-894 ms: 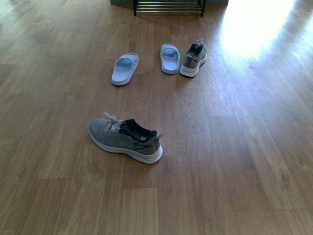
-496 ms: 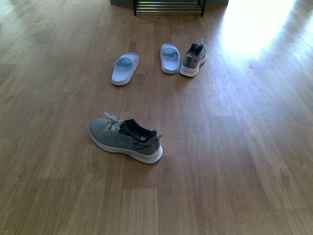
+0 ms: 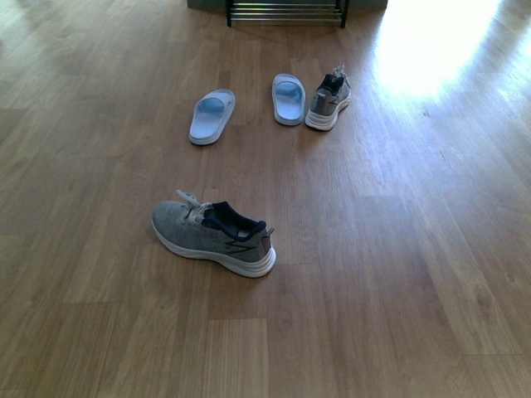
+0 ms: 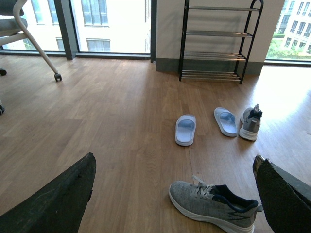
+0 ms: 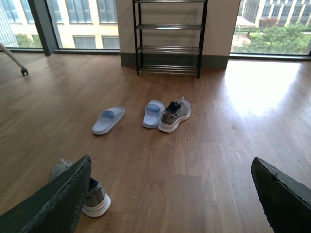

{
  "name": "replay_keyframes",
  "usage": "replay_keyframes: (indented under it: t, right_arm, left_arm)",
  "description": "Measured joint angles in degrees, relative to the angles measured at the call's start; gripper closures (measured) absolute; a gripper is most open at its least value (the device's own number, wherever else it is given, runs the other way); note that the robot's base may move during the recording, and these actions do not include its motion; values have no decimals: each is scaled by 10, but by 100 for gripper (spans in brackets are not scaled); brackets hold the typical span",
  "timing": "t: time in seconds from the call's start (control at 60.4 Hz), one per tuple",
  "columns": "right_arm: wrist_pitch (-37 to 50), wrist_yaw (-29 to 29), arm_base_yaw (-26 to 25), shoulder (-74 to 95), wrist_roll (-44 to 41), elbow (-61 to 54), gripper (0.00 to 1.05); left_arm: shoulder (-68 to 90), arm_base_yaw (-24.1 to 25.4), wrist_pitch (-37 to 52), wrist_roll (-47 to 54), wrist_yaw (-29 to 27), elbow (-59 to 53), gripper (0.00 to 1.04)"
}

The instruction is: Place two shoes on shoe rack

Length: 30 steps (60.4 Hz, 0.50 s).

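You have a wooden floor [image 3: 415,249] spread across every view, with bright window glare at its far right. At the far end the shoe rack [image 4: 216,56] stands against the wall, its black frame carrying tiers of thin silver bars. Only its lowest bars show in the front view. An office chair [image 4: 8,25] sits at the edge of the left wrist view, well away from the shoes.

The near sneaker [image 3: 213,237] stands upright on its white sole, toe to your left and heel to your right, alone in the middle of the floor. The far sneaker [image 3: 328,102] is also on the floor, toe angled toward the rack yet well short of it. It sits just beside one pale blue slipper [image 3: 288,99], and you cannot tell whether they touch. The second slipper [image 3: 212,116] lies further left, apart from both.

Your left gripper [image 4: 174,160] is spread wide and holds nothing, with the near sneaker on the floor ahead of it. Your right gripper [image 5: 171,160] is equally wide and empty.
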Motion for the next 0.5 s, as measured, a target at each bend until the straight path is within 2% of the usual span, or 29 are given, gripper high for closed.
replay_keyframes:
  t: [0.496]
  right_arm:
    - [0, 0, 0, 0, 0, 0, 9]
  left_arm:
    - [0, 0, 0, 0, 0, 0, 9]
